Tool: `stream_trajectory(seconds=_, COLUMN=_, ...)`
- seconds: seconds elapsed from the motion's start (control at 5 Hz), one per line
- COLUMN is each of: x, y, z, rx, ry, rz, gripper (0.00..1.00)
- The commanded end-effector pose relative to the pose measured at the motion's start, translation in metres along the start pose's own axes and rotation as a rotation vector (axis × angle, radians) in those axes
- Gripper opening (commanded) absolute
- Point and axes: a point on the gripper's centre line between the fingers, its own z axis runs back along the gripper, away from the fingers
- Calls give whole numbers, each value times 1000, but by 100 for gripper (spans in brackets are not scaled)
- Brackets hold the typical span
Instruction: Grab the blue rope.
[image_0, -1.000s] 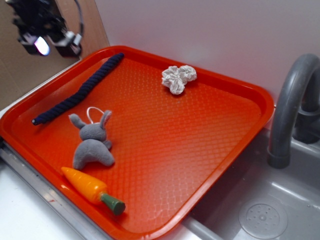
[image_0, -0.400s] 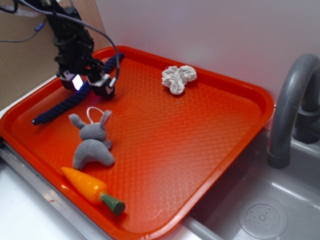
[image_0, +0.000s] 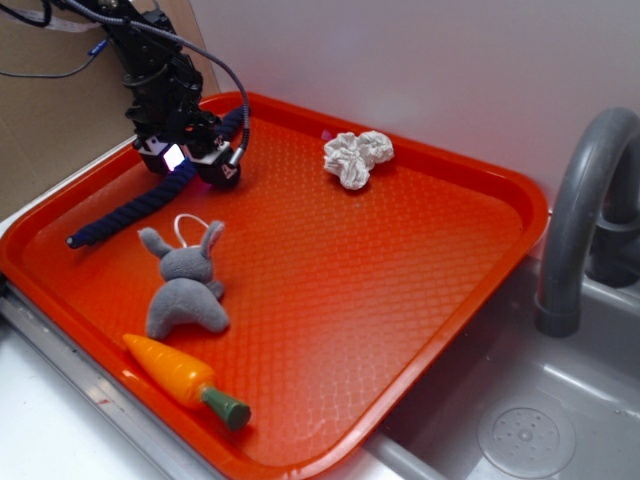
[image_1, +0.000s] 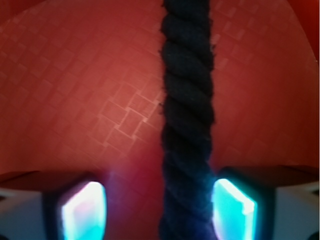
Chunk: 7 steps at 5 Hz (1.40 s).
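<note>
Since the earlier frame, my gripper (image_0: 193, 163) had shifted a little toward the tray's back rim and sat lower over the rope (image_0: 130, 207); the rope's near end had barely moved. I noted the rope lay along the left side of the orange tray (image_0: 400, 300), running from the back-left corner, under the gripper, down to a blunt end near the left rim.

Wrist view: the rope (image_1: 187, 125) ran straight up the middle of the frame, dark navy and twisted, with the fingers (image_1: 82, 210) on either side of it. The right pad looked just beside or touching the strand; the left pad stood apart with tray surface showing between. I judged the fingers part open, straddling the rope and not clamped on it.

Elsewhere on the tray: a grey bunny (image_0: 185, 285) just below the rope, a toy carrot (image_0: 180, 375) near the front rim, a crumpled white cloth (image_0: 357, 156) toward the back. A sink (image_0: 540, 420) with a grey tap (image_0: 580, 215) stood to the right.
</note>
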Motion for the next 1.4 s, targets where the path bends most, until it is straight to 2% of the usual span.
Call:
stream_trajectory(seconds=0.0, x=-9, y=-3, z=35, rx=45, ry=-23, rz=-68, gripper=0)
stream_trajectory(seconds=0.2, x=-7, y=-12, z=80, rx=6, ry=-10, rz=-75, gripper=0)
stream_trajectory(seconds=0.4, x=-22, y=-29, z=130, rx=-4, ry=-12, rz=-33, gripper=0)
stream_trajectory(seconds=0.6, x=-41, y=-48, z=182, rx=-84, ry=-15, rz=-211, gripper=0)
stream_trajectory(seconds=0.8, x=-63, y=-64, z=222, rx=-131, ry=-93, rz=-293, gripper=0)
stream_trajectory(seconds=1.0, x=-68, y=-57, z=231, rx=-178, ry=-126, rz=-238, gripper=0)
stream_trajectory(seconds=1.2, x=-60, y=-44, z=224, rx=-168, ry=-115, rz=-208, gripper=0)
